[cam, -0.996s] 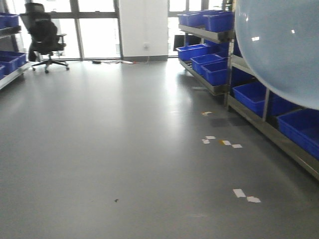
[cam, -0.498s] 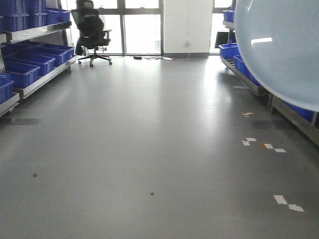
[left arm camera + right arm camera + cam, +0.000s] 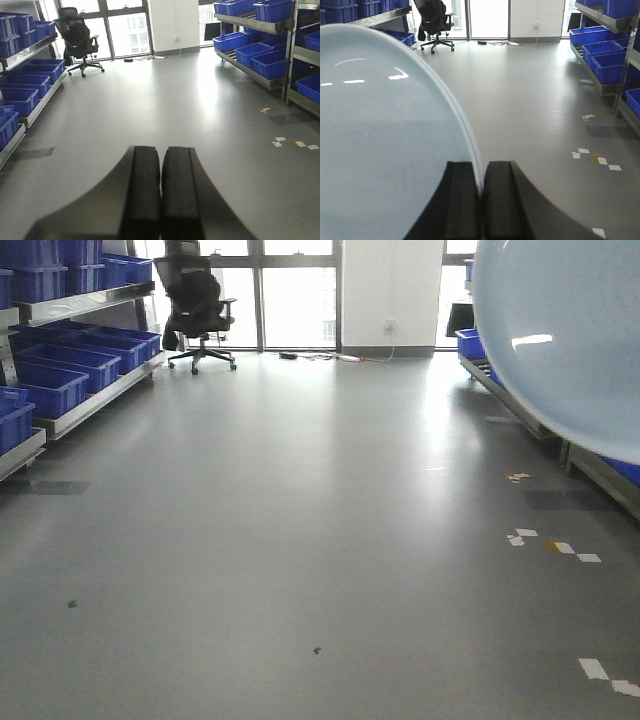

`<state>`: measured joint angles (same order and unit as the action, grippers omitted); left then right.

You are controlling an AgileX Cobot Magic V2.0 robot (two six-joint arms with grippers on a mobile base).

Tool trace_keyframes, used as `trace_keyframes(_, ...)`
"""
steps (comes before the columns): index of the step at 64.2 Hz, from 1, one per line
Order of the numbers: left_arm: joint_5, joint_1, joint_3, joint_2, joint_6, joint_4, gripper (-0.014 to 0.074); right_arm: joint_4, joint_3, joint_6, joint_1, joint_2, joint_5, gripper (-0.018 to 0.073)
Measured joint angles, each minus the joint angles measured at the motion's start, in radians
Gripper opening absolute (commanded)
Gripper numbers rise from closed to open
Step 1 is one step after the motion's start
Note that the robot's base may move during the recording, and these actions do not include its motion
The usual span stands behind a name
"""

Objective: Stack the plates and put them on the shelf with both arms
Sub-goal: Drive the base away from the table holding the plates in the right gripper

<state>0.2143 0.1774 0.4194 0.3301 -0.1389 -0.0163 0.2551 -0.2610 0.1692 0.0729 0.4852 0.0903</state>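
**Right claw pinches the plate rim; left claw closed on nothing**

Your right claw (image 3: 482, 167) has its two dark fingers (image 3: 462, 200) clamped on the edge of the pale blue plate (image 3: 385, 150). The rim runs down into the narrow gap between them, and the glossy face fills the left side of the right wrist view. You cannot tell from that edge whether a second plate sits nested with it.

In the front view the plate (image 3: 570, 340) hangs in the air at the upper right, over the grey floor (image 3: 300, 540) and in front of the right-hand shelf (image 3: 515, 410).

Your left claw (image 3: 160, 150) has its fingers pressed together with nothing between them, and it points down the aisle. Shelves with blue crates (image 3: 265, 60) line both sides. A black office chair (image 3: 200, 300) stands by the far windows.
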Motion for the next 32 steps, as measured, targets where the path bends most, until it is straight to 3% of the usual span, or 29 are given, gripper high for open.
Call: trace_keyframes(32, 0.000, 0.000, 0.000, 0.000, 0.000, 0.000, 0.0083, 0.000, 0.000, 0.000, 0.000, 0.000, -0.001, 0.0057)
